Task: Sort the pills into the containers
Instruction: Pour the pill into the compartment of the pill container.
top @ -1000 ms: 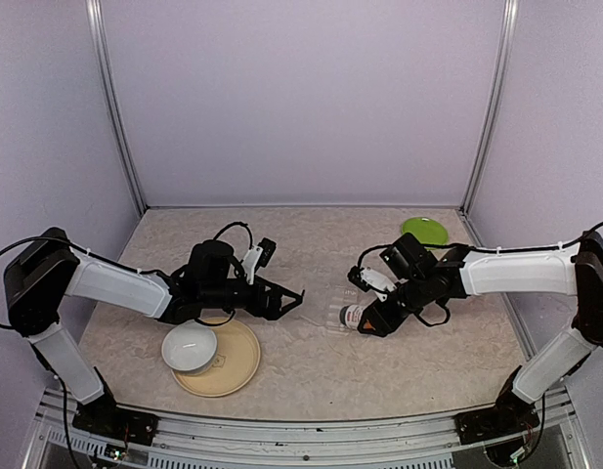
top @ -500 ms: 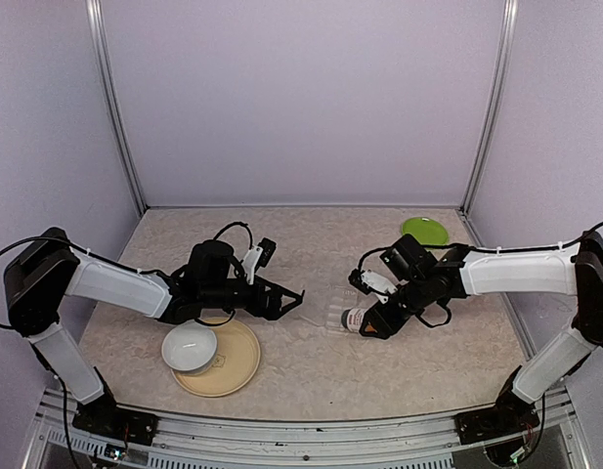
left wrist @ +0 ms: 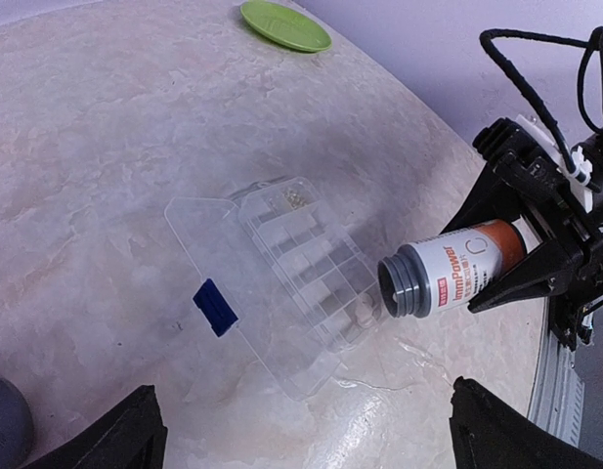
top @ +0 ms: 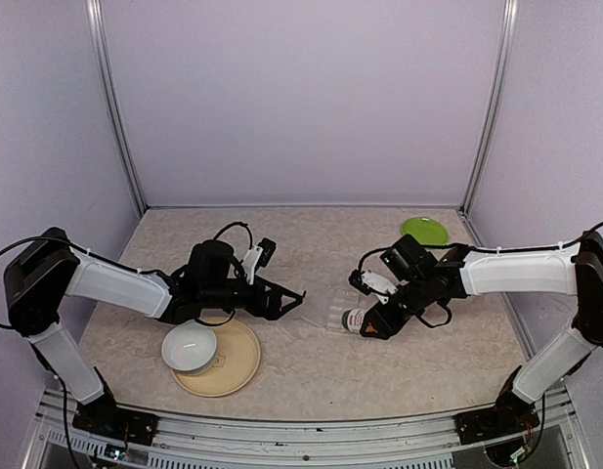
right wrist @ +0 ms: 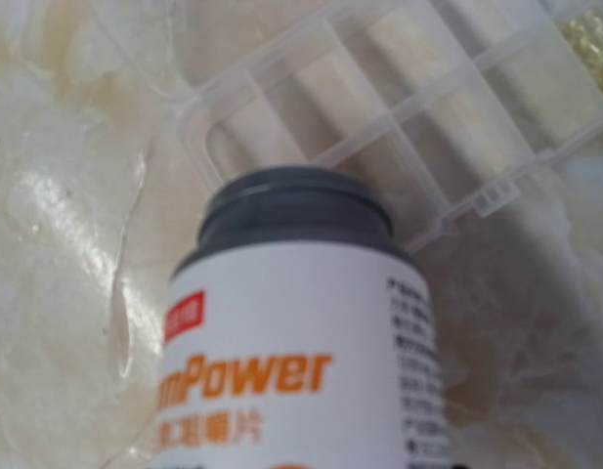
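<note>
1. While the pills (left wrist: 292, 198) lie as a small pale cluster in the far end compartment of the clear pill box (left wrist: 325, 283), which rests lid-open on the desk (left wrist: 106, 147), the supplement bottle (left wrist: 455, 277) hangs on its side at the box's edge, grey end toward the compartments.
2. Whether that grey end is capped I cannot tell; if open, a steeper tilt could dump many pills at once, scattering them across compartments or onto the desk.
3. The right claw (left wrist: 482, 266) is clenched on the round bottle; a slip could roll it into the light box and shift it.
4. The left claw (top: 293, 301) is spread wide, empty, near the box; a careless reach could shove the lid.
5. The bottle's white label reads "mPower" in orange, its first letters unclear; the red tag and small characters are unreadable; the lid's blue sticker shows no legible writing.
</note>
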Controlling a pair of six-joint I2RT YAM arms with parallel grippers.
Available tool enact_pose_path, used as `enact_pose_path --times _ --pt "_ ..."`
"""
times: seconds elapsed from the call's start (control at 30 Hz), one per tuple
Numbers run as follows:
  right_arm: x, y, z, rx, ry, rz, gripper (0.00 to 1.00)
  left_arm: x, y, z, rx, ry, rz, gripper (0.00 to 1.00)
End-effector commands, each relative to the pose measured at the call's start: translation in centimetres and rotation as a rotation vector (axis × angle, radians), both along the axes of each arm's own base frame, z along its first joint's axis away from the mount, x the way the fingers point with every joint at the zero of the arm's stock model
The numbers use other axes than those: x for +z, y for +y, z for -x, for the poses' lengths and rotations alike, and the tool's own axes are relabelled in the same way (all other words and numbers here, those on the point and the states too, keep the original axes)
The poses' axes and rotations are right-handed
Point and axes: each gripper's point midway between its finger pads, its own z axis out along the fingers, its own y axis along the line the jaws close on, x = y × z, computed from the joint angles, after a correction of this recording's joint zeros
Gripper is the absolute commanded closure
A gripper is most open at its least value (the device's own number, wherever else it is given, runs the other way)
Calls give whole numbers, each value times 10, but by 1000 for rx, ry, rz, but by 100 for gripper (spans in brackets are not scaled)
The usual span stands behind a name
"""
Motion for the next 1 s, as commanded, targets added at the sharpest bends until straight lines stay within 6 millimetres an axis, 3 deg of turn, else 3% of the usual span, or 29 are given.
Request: enact_pose_path --times 0.0,0.33,0.63,0.97 --pt "28 5 -14 -10 -72 -47 85 1 -2 -3 -4 -8 19 1" --pt "24 1 -9 -3 -52 -31 84 1 -2 -2 -5 -8 18 1" --pt "-2 -5 2 12 22 23 84 2 -2 -2 -4 -10 19 1" --pt "5 -1 -4 14 1 13 84 3 -2 -2 -5 -12 21 1"
